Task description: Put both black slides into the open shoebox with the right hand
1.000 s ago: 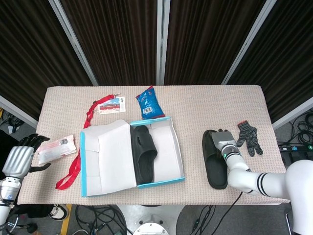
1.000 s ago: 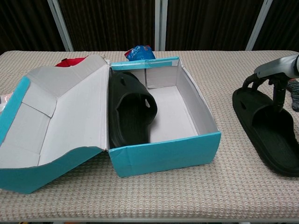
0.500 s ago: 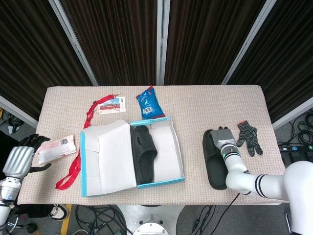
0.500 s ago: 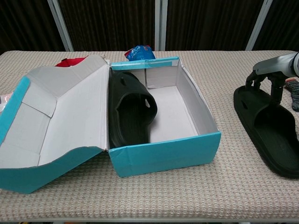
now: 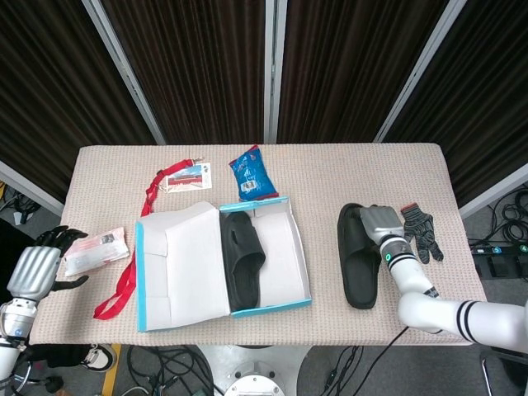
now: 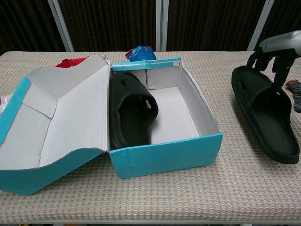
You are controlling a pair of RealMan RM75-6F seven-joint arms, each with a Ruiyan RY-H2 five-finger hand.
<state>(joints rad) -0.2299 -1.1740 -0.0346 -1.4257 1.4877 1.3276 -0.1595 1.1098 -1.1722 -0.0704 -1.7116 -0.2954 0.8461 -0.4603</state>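
One black slide lies inside the open blue shoebox, against its left wall. The second black slide is right of the box, its toe end raised off the table and its heel low. My right hand grips that slide at the toe strap. My left hand hovers at the table's far left edge, fingers spread, holding nothing.
The box lid lies open to the left. A grey-black glove lies right of the held slide. A blue snack bag, a card with red lanyard and a white packet lie on the beige tablecloth.
My right hand has closed on the second slide's toe end and lifted it, shifting it slightly toward the box. The left hand has not moved.
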